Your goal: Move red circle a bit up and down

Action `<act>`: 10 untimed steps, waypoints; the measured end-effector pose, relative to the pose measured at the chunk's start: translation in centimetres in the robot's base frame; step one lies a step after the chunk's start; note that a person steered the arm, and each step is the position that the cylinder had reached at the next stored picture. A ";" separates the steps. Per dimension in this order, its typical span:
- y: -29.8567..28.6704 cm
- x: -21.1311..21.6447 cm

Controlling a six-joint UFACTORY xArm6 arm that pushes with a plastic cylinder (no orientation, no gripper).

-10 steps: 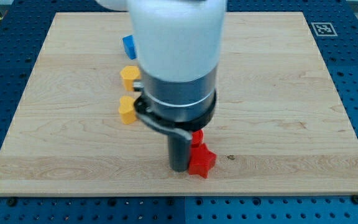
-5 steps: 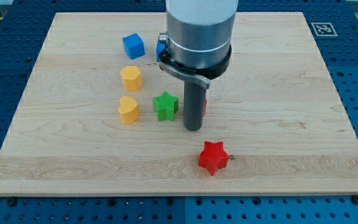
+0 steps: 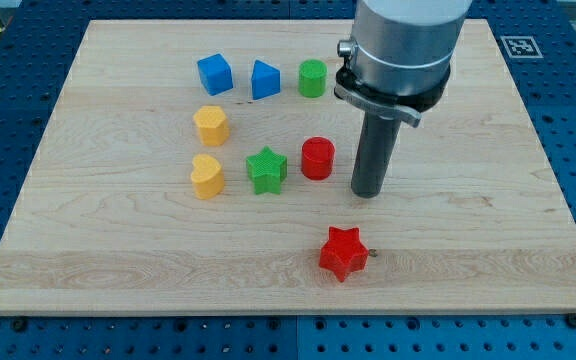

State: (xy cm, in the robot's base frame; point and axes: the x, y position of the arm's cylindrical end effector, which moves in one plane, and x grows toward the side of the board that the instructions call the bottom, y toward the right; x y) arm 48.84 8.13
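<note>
The red circle point(image 3: 317, 158) is a short red cylinder near the middle of the board. My tip point(image 3: 367, 192) rests on the board just to its right and slightly lower, with a small gap between them. A green star point(image 3: 266, 169) sits just left of the red circle. A red star point(image 3: 343, 252) lies below, toward the view's bottom.
A blue cube point(image 3: 214, 74), a blue block point(image 3: 264, 79) and a green circle point(image 3: 312, 77) line up near the view's top. A yellow block point(image 3: 211, 125) and a yellow heart point(image 3: 207, 176) stand at the left. The arm's body point(image 3: 403, 50) hangs over the upper right.
My tip moved up from beside the red star, then right past the red circle, which now shows in full. The red circle has moved up and the red star slightly right; the other blocks have not visibly moved.
</note>
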 end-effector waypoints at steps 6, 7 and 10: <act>-2.2 -6.7; -2.5 -6.7; -3.5 -6.4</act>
State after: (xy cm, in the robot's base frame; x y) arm 42.41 4.67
